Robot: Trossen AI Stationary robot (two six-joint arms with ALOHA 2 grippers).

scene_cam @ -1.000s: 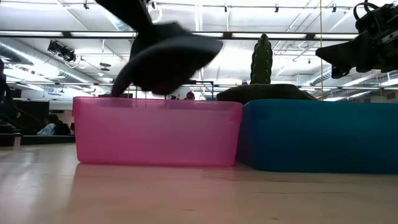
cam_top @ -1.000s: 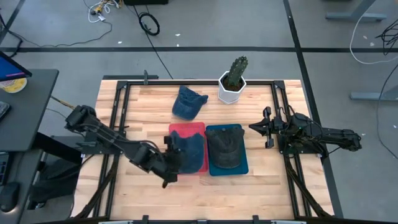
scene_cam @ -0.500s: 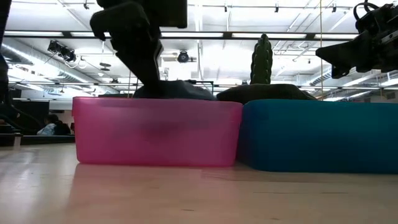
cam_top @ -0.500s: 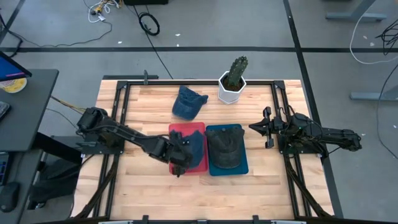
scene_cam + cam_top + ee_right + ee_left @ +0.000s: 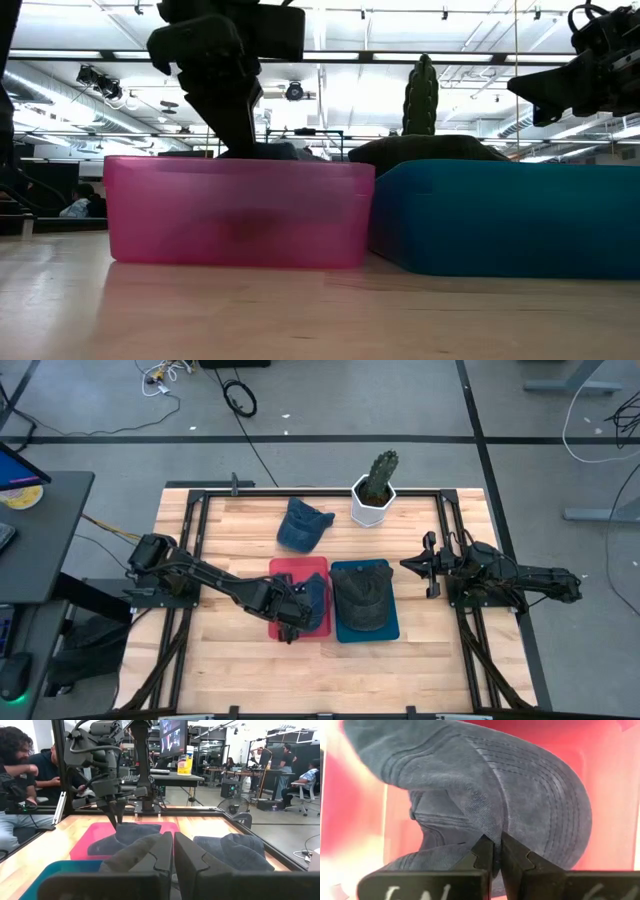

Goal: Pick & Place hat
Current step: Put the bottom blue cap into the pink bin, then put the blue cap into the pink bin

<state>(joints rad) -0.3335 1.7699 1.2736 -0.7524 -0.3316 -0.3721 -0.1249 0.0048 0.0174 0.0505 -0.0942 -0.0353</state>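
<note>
A blue denim hat [image 5: 314, 594] lies in the pink tray [image 5: 290, 567], its stitched brim [image 5: 555, 800] showing in the left wrist view. My left gripper [image 5: 291, 618] reaches down into that tray [image 5: 240, 215] from the left and is starting to open on the hat [image 5: 470, 780]. A dark hat [image 5: 362, 596] rests in the blue tray [image 5: 391, 628] beside it. My right gripper [image 5: 405, 565] hangs shut above the table's right side, apart from both trays. My left gripper [image 5: 496, 851] has a raised ridge of the hat's cloth [image 5: 492, 827] between its two fingers, beside the stitched brim. The fingers [image 5: 238, 135] come from above, slanting down into the pink tray. The hat lies in the tray below them; its underside is hidden by the tray wall.
A second blue hat [image 5: 303, 523] lies on the wood toward the far edge. A cactus in a white pot [image 5: 374, 492] stands to its right. The two trays sit side by side at the table's middle. Bare wood shows along the near edge. People sit beyond the table.
My left gripper carried the blue hat from above the pink tray's near left corner toward the tray's middle and down into it, then began to open. The hat, first lifted above the rim, now lies inside. The pink tray shifted slightly toward the table's left.
</note>
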